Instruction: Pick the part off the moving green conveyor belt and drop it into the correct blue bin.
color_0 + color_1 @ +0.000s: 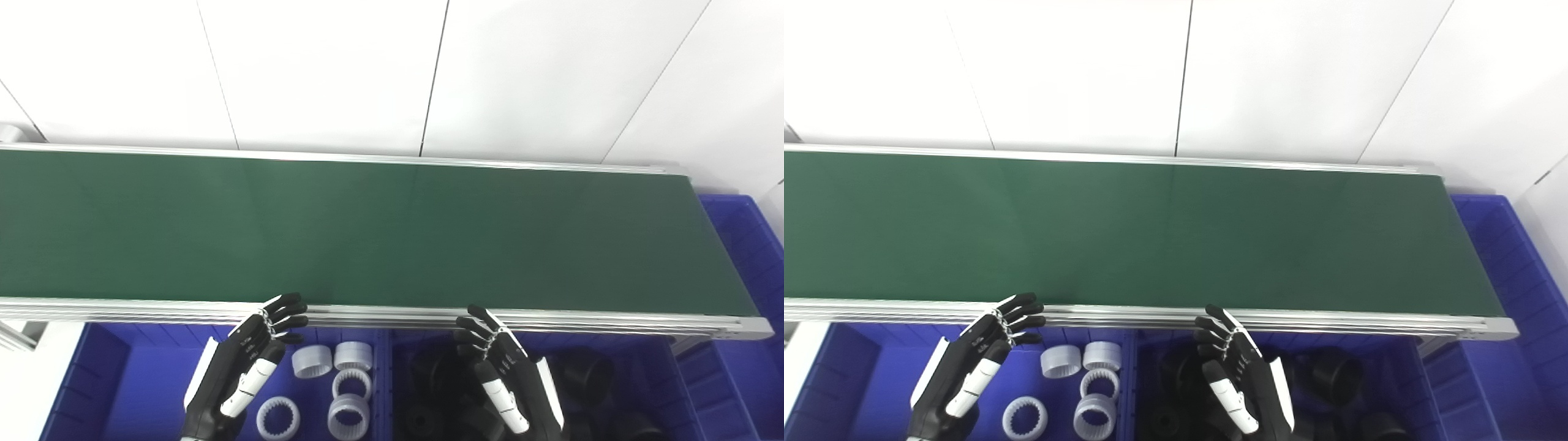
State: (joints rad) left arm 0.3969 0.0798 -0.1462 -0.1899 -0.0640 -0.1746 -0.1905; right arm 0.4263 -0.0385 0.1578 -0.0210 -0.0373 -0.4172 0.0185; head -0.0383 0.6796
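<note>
I'm waiting: no part shows on the green belt (367, 226). My left hand (257, 355) and right hand (499, 367) hover empty, fingers spread, over the blue bins (104, 380). Next I'd reach once a part arrives.

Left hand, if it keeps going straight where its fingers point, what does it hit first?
The black-and-white left hand, open, points up and slightly right toward the silver aluminium near rail of the green conveyor belt. It would likely reach that rail first, or pass above it onto the belt; height is unclear.
</note>
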